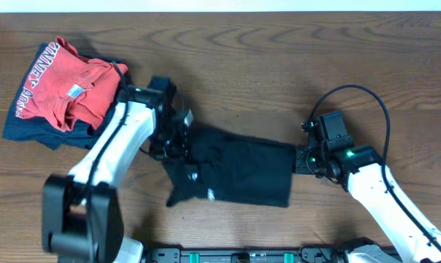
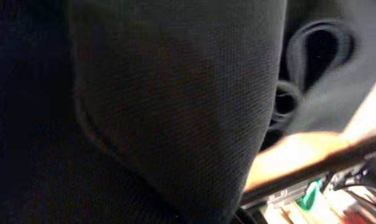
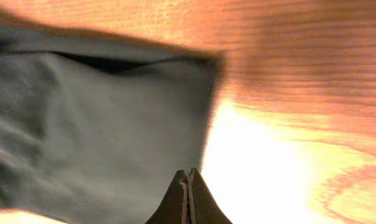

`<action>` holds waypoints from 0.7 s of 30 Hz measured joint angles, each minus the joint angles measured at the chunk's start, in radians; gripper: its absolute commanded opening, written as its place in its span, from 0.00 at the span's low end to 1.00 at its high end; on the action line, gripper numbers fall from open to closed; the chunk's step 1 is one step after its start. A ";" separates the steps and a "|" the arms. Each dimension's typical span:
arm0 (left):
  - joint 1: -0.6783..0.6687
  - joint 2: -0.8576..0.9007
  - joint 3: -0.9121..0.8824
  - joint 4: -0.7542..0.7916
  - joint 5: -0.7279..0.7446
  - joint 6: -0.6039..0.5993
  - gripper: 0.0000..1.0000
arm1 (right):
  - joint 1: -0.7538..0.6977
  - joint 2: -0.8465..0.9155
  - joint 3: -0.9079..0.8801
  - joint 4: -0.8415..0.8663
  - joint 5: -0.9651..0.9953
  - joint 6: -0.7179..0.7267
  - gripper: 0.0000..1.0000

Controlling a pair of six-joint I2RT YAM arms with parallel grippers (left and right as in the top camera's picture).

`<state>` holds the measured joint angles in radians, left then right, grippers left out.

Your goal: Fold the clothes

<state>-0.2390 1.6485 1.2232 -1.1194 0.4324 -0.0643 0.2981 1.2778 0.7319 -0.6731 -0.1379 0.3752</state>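
Operator: Where does the plain black short-sleeved T-shirt of soft fabric [image 1: 242, 172] lie?

Observer: On the brown wooden table [image 1: 279, 66], partly folded, stretched between the two grippers. Its crumpled end is under the left gripper [image 1: 175, 139], and its straight edge is just beside the right gripper [image 1: 302, 159].

Operator: State of the left one?

Observer: I cannot tell. Its wrist camera is filled with blurred black cloth pressed close, and from overhead the fingers merge with the dark fabric.

Operator: And the right?

Observer: Closed — the fingers [image 3: 175, 199] are pressed together, with their tips at the shirt's edge. Whether cloth is pinched between them I cannot tell.

Operator: Anything else there?

Observer: A red shirt with white lettering [image 1: 67, 91] lies on a navy blue folded garment [image 1: 27, 131] — beyond the left gripper, on the side away from the black shirt.
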 measured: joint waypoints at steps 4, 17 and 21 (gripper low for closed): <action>-0.047 -0.068 0.036 0.013 -0.035 0.008 0.06 | -0.001 0.001 0.000 0.001 0.009 0.000 0.01; -0.257 -0.071 0.035 0.179 -0.066 -0.048 0.11 | -0.001 0.200 -0.001 0.149 -0.029 0.000 0.01; -0.312 -0.068 0.035 0.251 -0.070 -0.066 0.17 | -0.001 0.243 -0.002 0.165 -0.036 0.000 0.01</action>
<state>-0.5510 1.5810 1.2587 -0.8680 0.3626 -0.1299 0.2974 1.5211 0.7296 -0.5079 -0.1738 0.3752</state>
